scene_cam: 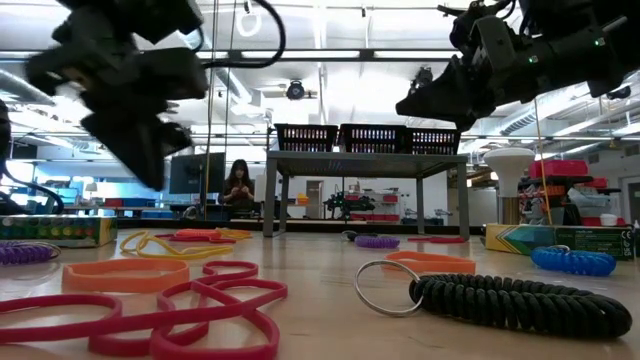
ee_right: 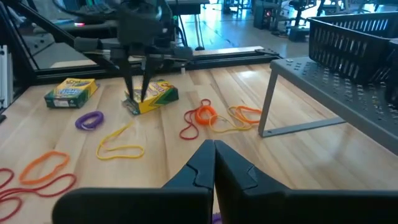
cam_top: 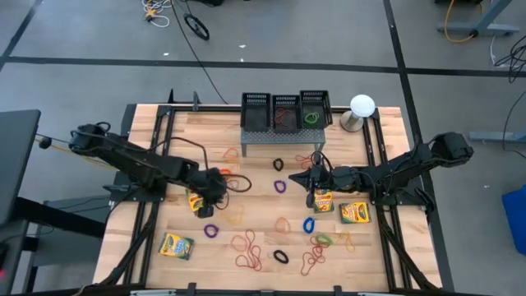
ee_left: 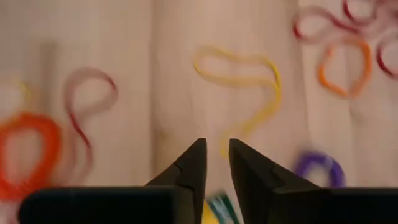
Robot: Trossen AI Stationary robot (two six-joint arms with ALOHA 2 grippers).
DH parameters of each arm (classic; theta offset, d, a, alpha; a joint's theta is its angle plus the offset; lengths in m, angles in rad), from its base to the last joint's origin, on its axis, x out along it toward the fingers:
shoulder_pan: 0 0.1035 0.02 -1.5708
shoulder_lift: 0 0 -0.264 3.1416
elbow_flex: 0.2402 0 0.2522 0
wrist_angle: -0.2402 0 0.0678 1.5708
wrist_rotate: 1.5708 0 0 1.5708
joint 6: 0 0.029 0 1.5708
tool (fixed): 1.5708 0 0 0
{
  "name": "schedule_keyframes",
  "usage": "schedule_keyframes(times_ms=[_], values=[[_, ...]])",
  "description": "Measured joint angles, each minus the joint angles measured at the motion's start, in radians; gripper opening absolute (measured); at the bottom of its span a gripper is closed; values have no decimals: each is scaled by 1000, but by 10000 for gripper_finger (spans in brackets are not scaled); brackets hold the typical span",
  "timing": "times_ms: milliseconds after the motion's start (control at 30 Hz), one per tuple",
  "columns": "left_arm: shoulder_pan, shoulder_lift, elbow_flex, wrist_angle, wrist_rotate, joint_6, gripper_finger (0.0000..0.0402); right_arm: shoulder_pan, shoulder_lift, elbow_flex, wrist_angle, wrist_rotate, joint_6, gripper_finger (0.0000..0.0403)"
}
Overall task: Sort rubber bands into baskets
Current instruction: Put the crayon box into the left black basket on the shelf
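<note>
Yellow rubber band lies just beyond left end effector — untouched.

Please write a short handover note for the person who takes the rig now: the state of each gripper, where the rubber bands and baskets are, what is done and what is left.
Left gripper: fingers a little apart, holding nothing, above a yellow rubber band near a crayon box left of centre.
Right gripper: shut, empty, held above the table's middle.
Baskets: three in a row on the grey perforated stand at the far edge.
Done: a green band lies in the right basket and something reddish in the middle one; the left one's contents cannot be told.
Left: most rubber bands are loose on the table, mainly in the near half.
</note>
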Motion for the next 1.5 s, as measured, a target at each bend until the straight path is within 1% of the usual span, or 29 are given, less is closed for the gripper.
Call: schedule_keyframes(times_ms=[133, 233, 333, 400, 533, 667, 800, 900, 1067, 1200, 1367, 1433, 1500], values=[[-53, 0, 5, -74, 74, -45, 105, 0, 0, 0, 0, 0, 0, 7], [-121, 1, 5, -81, 76, -52, 115, 0, 0, 0, 0, 0, -8, 7], [-186, 16, 5, -78, 10, -86, 115, 0, 0, 0, 0, 0, -19, 7], [-215, 35, 5, -78, -23, -157, 115, 0, 0, 0, 0, 0, -19, 7], [-270, 85, 5, -78, -54, -294, 115, 0, 0, 0, -1, 0, -20, 7], [-312, 134, 9, -81, -138, -404, 115, 0, 0, 0, -1, -1, -42, 7], [-334, 171, 42, -103, -222, -453, 115, 0, 0, 0, -1, -1, -45, 7], [-335, 193, 85, -168, -248, -454, 115, 0, 1, 0, -1, -1, -45, 7], [-333, 248, 141, -277, -248, -448, 115, 0, 1, 0, -2, -1, -48, 7], [-333, 306, 156, -286, -223, -444, 115, 0, 1, 0, -2, -2, -55, 7], [-332, 340, 159, -292, -225, -486, 113, 0, 1, 0, -2, -2, -55, 7], [-332, 340, 159, -293, -225, -513, 105, 0, 1, 0, -2, -1, -55, 7], [-332, 337, 158, -294, -222, -534, 89, 0, 1, 0, -2, -1, -55, 7]])
